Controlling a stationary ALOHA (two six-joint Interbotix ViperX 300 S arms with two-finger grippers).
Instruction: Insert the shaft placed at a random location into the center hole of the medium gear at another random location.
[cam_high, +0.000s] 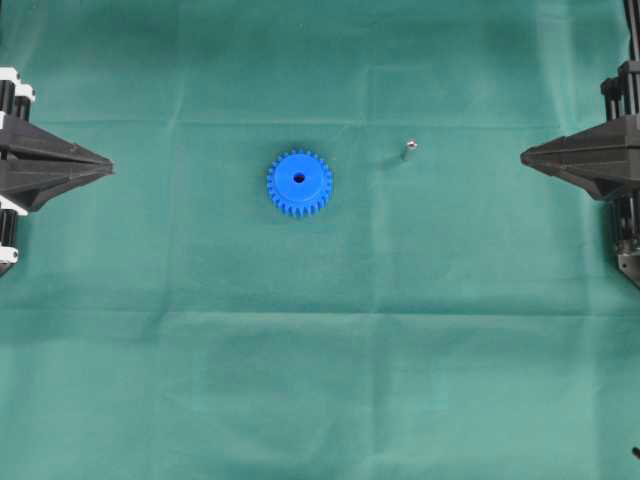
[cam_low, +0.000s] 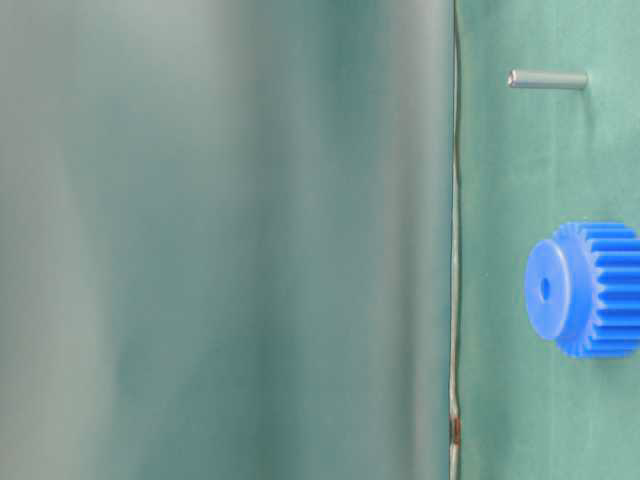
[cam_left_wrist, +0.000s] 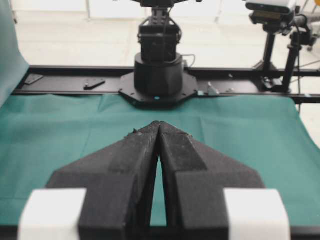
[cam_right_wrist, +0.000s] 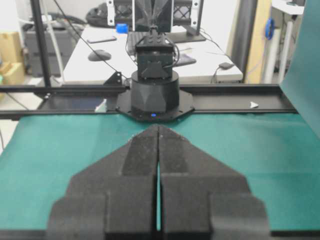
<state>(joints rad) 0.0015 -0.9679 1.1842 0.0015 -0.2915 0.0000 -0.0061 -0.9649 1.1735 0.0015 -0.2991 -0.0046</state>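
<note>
Shaft (cam_high: 409, 150) is standing upright on the green cloth (cam_high: 320, 380) near the medium gear (cam_high: 299, 183), apart from it, toward the right arm. Its center hole (cam_high: 299, 178) is facing up. Left gripper (cam_high: 108, 160) and right gripper (cam_high: 524, 156) are sitting level at opposite cloth edges, tips pressed together, gripping nothing.

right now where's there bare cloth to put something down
Bare green cloth fills the whole near half below the medium gear, plus wide strips between each shut gripper and the parts. Tightest is the gap between gear and shaft.
</note>
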